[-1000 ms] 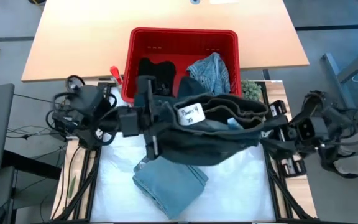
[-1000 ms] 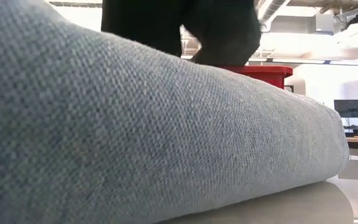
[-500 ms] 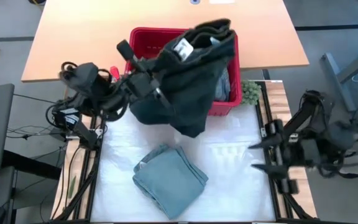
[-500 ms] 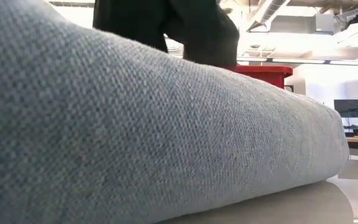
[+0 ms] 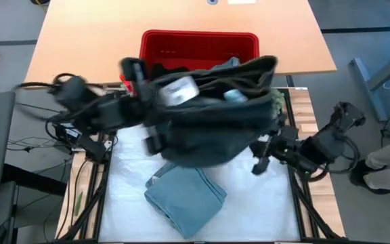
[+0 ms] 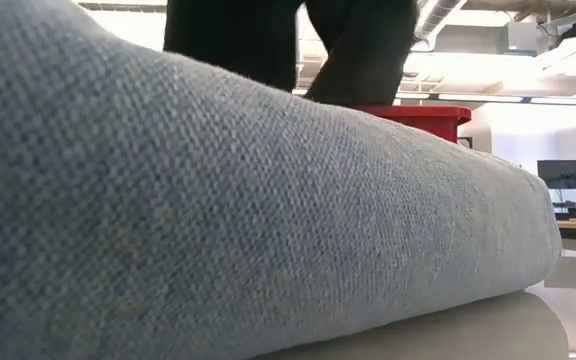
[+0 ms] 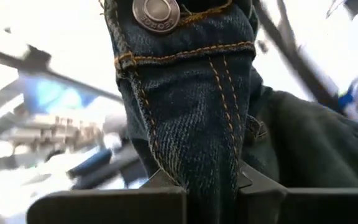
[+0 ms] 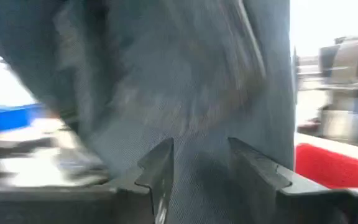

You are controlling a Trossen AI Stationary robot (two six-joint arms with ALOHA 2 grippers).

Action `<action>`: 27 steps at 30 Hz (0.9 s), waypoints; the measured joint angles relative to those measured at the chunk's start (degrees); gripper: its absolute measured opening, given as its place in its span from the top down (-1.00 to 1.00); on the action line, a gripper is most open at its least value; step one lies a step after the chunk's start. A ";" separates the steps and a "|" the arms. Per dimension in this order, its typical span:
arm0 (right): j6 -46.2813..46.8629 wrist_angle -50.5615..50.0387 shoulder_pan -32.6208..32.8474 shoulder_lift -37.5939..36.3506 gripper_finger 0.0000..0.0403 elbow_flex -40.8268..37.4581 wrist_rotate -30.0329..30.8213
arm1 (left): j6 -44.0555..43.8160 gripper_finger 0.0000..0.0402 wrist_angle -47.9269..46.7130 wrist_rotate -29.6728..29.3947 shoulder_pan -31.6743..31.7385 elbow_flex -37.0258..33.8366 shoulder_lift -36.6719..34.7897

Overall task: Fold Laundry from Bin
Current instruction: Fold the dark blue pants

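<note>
Currently spreading dark jeans (image 5: 212,122) aloft above the white mat (image 5: 263,203), between red bin (image 5: 198,44) and folded blue-grey garment (image 5: 185,196); waistband pinched tight in left gripper (image 7: 210,186); right gripper (image 8: 201,165) part-open against cloth, grip unclear; next, probably securing the far edge, then lowering flat

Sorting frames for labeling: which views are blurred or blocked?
High view: left arm and held dark denim jeans streak with motion. Low view: folded light blue-grey garment fills the frame. Right wrist view: smeared. Left wrist view: denim seam sharp, background blurred.
</note>
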 joint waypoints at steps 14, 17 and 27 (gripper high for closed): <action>-7.44 21.68 -1.32 9.10 0.52 -3.61 -38.41 | 17.55 0.97 3.80 12.09 -16.31 0.02 0.49; -8.33 24.48 -6.03 12.67 0.59 -0.53 -40.55 | 19.60 0.97 3.93 14.21 -18.04 0.02 1.35; -18.60 18.74 -9.69 21.75 0.69 21.30 -49.63 | 29.88 0.97 6.48 22.39 -27.63 -0.12 1.31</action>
